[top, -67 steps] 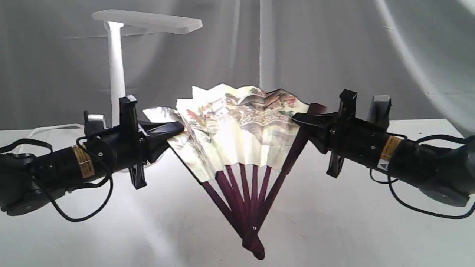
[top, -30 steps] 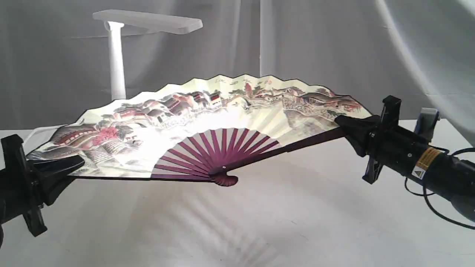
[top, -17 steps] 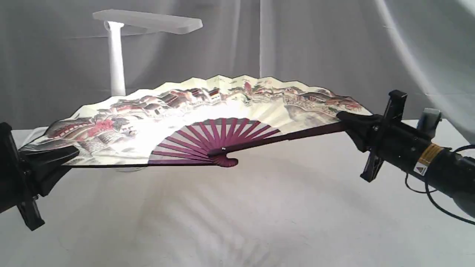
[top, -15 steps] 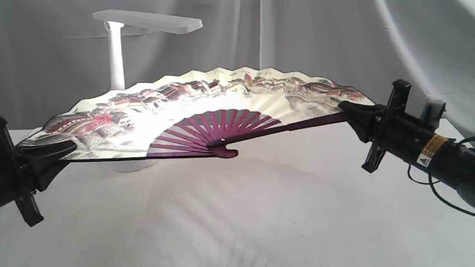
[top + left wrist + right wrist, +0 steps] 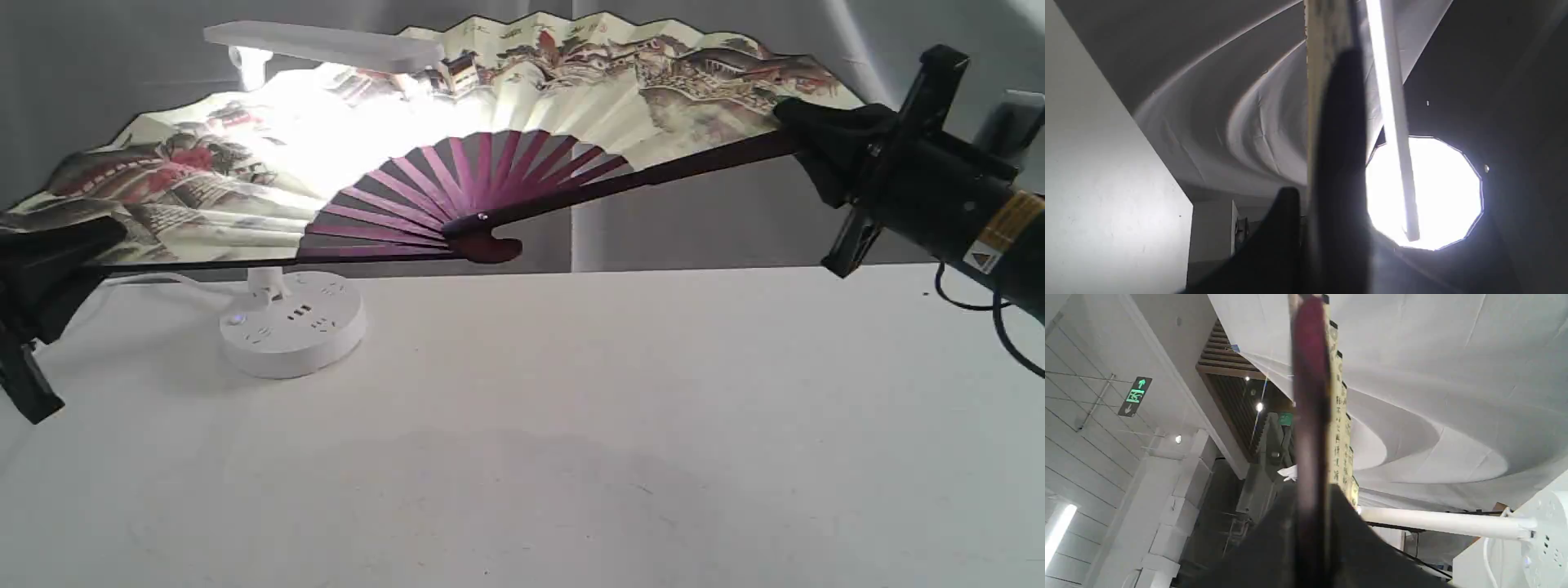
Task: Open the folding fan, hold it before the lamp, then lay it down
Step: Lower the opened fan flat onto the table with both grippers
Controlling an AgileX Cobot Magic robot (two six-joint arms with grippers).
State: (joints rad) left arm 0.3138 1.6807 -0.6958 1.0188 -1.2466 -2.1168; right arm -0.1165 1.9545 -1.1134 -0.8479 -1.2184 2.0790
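Two closed grippers carry the folding fan (image 5: 571, 90) by its outer ribs, fully spread and lifted well clear of the table (image 5: 571, 425), painted side toward the exterior view. Its left half now sits at the lamp (image 5: 326, 47): the leaf hides the post, the flat head crosses in front of the leaf's upper edge, and the paper under the head glows white. Reckoned from the fan's pivot, the left gripper (image 5: 61, 245) pinches one guard rib out at nine o'clock and the right gripper (image 5: 804, 135) pinches the other at about two o'clock, so the fan tilts up toward that side; both sets of jaws are pressed tight on the ribs, as the wrist views also show. The lamp's round base stands on the table at about eight o'clock from the pivot. Half a second earlier the fan hung lower, its leaf below the lamp head and covering the base; a second before now it was lower yet. The rise has uncovered the base and brought the leaf into the light, so opening looks finished and the showing step appears under way, with only the laying down left.
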